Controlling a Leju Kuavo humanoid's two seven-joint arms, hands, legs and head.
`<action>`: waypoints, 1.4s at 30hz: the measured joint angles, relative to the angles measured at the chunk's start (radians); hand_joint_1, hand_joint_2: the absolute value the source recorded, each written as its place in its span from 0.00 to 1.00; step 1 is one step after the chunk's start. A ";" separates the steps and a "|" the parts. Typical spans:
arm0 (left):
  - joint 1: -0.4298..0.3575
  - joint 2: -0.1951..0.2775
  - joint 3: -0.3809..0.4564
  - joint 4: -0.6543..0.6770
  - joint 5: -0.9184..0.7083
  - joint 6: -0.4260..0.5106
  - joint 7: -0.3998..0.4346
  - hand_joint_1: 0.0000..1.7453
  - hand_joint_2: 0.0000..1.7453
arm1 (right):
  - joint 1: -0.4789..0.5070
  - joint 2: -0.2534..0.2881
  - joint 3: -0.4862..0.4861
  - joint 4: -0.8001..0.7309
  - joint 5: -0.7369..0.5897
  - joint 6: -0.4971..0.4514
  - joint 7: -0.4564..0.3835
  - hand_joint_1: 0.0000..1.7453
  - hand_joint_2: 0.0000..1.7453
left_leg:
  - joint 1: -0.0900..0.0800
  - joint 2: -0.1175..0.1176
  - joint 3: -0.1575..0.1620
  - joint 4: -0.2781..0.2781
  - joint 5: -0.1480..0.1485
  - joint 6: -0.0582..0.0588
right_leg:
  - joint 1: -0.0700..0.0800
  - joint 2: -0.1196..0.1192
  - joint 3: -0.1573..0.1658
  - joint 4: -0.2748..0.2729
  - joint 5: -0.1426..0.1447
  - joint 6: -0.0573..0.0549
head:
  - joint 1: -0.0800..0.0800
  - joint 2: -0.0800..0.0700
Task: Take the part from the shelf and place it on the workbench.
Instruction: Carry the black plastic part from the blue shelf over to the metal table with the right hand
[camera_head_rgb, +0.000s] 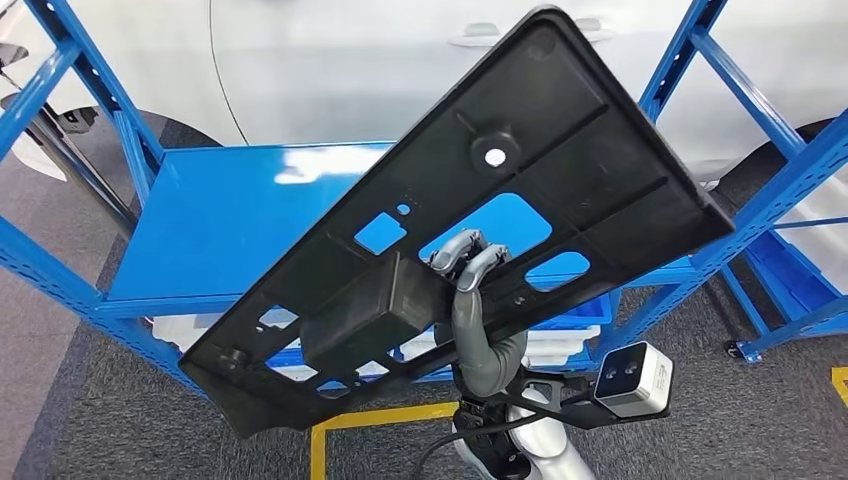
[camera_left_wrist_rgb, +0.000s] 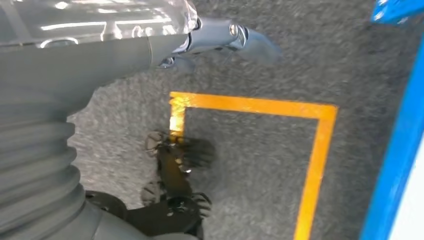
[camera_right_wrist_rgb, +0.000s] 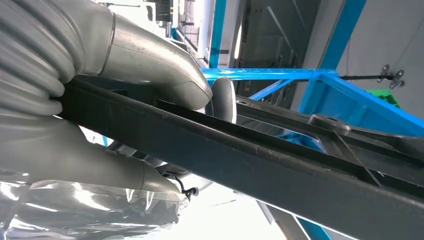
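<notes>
Black moulded plastic panel with cut-outs is tilted up in front of my blue metal shelf, off its deck, right hand clamped on its near edge. Left wrist cam: left hand over grey carpet with yellow tape, can't tell its grip. Right wrist cam: thumb and fingers pinching the panel's rim.

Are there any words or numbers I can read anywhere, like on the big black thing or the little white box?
No text can be read in these pictures.
White camera box at the wrist: small dark marks on its side, too small to read.
Black part, held up by the right hand: holes and ribs, no lettering.
Yellow floor line: plain tape, no words.
Blue shelf: no label visible.
</notes>
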 joint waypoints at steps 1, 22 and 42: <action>0.000 0.000 -0.001 0.000 -0.001 -0.001 0.001 0.00 1.00 | -0.004 0.000 0.000 0.002 0.004 0.000 0.000 1.00 1.00 | 0.000 0.000 -0.015 0.002 0.009 -0.002 | 0.000 0.000 0.028 -0.011 0.016 -0.001 | 0.000 0.000; 0.017 0.004 -0.002 0.000 -0.022 0.007 0.020 0.00 1.00 | -0.041 0.012 -0.009 0.026 0.003 -0.010 0.000 1.00 1.00 | 0.000 -0.007 0.114 -0.009 -0.092 -0.041 | 0.011 -0.013 0.074 -0.285 0.203 -0.038 | 0.000 0.000; 0.036 0.003 -0.001 0.005 -0.032 0.022 0.066 0.00 1.00 | -0.023 -0.003 -0.035 0.065 0.046 -0.020 0.001 1.00 1.00 | 0.007 0.003 -0.104 0.065 -0.007 -0.054 | 0.009 -0.009 0.221 -0.319 0.092 -0.067 | 0.000 0.000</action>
